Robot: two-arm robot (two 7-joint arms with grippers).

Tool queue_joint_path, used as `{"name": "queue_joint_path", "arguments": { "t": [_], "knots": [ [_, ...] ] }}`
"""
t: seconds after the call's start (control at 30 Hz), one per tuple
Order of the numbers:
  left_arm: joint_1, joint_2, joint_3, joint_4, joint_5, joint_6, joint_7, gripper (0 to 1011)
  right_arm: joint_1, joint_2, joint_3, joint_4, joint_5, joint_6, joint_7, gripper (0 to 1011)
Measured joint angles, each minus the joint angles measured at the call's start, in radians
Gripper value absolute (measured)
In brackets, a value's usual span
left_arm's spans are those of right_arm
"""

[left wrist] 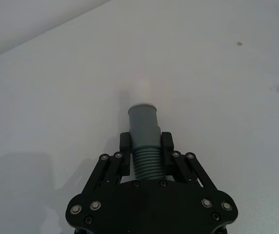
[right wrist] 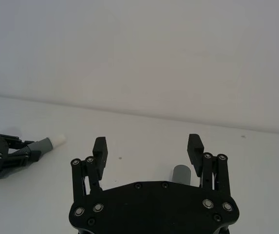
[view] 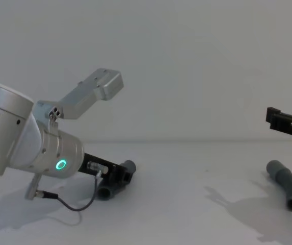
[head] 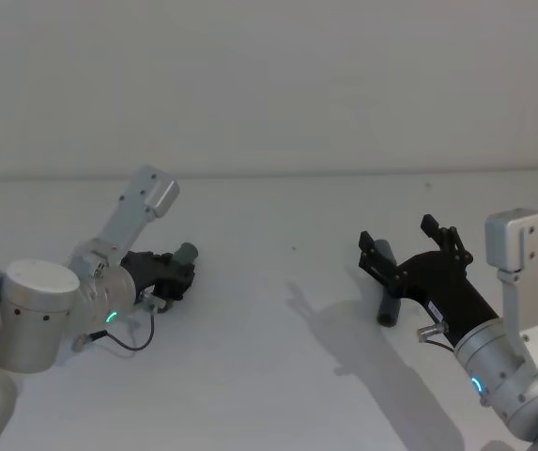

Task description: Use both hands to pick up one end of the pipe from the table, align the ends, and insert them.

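Overhanging grey pipe (head: 386,308), spread right claw (head: 398,233); left claw (left wrist: 145,142) clamps tipped pipe (left wrist: 143,124).

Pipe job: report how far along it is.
Done: the left gripper is shut on the white-tipped piece. In hand: the right gripper hangs open above the grey piece lying on the table. Remaining: grasp it, align both pieces, insert.

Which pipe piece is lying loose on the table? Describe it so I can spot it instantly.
On the white table, look to the robot's right side, where the right gripper hangs open above the surface. Under it lies a short, dark grey, bent tube, touched by nothing. Unlike the other piece, clamped in the left gripper and ending in a white tip, it shows no white.
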Motion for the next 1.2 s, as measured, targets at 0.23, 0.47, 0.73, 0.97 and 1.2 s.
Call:
{"name": "queue_joint_path", "arguments": {
  "t": [0.23,0.47,0.73,0.97,1.2],
  "knots": [
    [-0.004,0.000,0.000,0.005,0.001,-0.015,-0.013,335,0.000,0.000,0.000,0.000,0.000,0.000,0.000,1000],
    [-0.020,0.005,0.002,0.023,-0.005,-0.073,-0.068,335,0.000,0.000,0.000,0.000,0.000,0.000,0.000,1000],
    [-0.050,0.018,0.010,0.049,-0.018,-0.151,-0.157,335,0.000,0.000,0.000,0.000,0.000,0.000,0.000,1000],
    [-0.086,0.035,0.026,0.070,-0.027,-0.221,-0.250,335,0.000,0.000,0.000,0.000,0.000,0.000,0.000,1000],
    [-0.126,0.054,0.049,0.089,-0.033,-0.288,-0.343,335,0.000,0.000,0.000,0.000,0.000,0.000,0.000,1000]
  ]
}}
